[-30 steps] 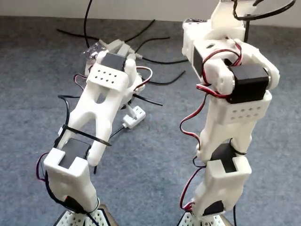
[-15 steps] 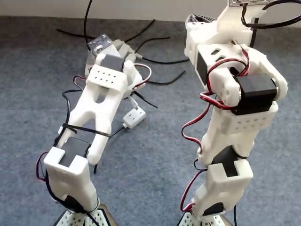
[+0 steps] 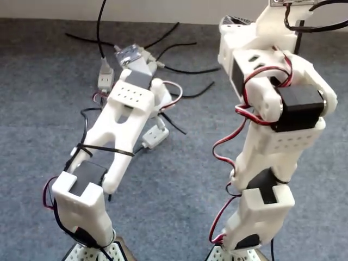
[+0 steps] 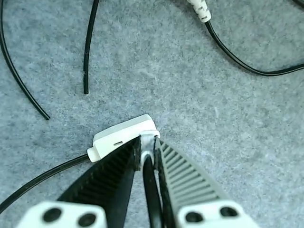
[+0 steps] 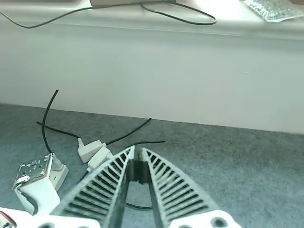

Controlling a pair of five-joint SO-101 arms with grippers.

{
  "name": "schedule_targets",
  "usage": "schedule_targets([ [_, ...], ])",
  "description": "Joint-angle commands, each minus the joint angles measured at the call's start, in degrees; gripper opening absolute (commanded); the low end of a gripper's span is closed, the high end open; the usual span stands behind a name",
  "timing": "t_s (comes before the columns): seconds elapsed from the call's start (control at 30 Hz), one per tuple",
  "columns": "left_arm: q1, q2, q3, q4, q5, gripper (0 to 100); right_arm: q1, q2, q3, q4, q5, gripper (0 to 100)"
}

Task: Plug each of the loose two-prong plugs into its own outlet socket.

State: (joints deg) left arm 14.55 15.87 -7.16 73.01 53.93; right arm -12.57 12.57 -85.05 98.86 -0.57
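The left white plastic arm [image 3: 117, 125] is stretched low and forward, its ribbed claw [image 4: 148, 142] pinched on a white plug. The right white plastic arm [image 3: 277, 125] is folded upright, its claw [image 5: 137, 154] closed and raised.

We see a white block-shaped outlet socket [image 4: 121, 137] flat on grey carpet [image 4: 213, 95], black cable at one end. Two white two-prong plugs [image 5: 92, 148] lie loose, side by side.

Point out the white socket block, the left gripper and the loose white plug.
white socket block [image 4: 121, 135], left wrist view, top face.
left gripper [image 4: 148, 142], left wrist view, between fingertips.
white plug [image 4: 200, 10], left wrist view, ribbed end.
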Motion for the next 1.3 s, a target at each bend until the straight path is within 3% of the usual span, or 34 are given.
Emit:
schedule_targets([
  [0.0,0.31,-0.22,1.71,-1.14,-0.09,1,1.36,-2.15,-1.63,1.98,-0.26,0.7],
  [0.43,-3.38,-1.01,2.42,-1.58,-0.53,1,1.36,-2.42,-1.63,1.98,-0.44,0.7],
  [1.27,-3.03,-0.22,-0.66,-0.35,-4.75,1,1.36,-2.42,-1.63,1.98,-0.53,0.7],
])
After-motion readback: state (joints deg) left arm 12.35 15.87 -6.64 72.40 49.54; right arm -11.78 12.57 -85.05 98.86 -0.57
